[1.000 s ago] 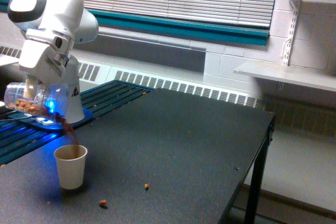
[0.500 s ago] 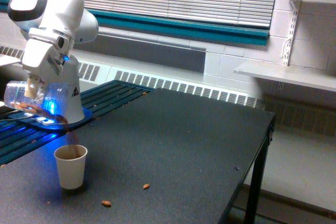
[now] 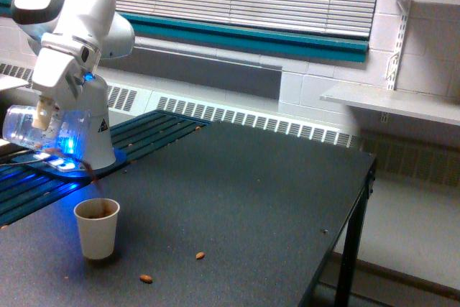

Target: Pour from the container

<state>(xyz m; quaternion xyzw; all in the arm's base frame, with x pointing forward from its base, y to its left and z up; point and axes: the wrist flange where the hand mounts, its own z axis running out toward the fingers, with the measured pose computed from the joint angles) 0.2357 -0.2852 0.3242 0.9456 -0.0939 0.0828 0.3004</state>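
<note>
The container, a clear plastic cup, lies tipped on its side at the exterior view's left, its mouth pointing down and to the right. My gripper is shut on it. Few nuts show through its wall now. A thin brown stream of nuts falls from its mouth toward the off-white paper cup, which stands upright on the dark table below and holds brown nuts.
Two stray nuts lie on the black table right of the paper cup. The arm's white base stands behind on a blue-lit slatted surface. The table's right edge drops to the floor.
The container has tipped further and risen slightly. It has emptied of most nuts, and the falling stream has thinned. One spilled nut rolled to rest near the cup.
</note>
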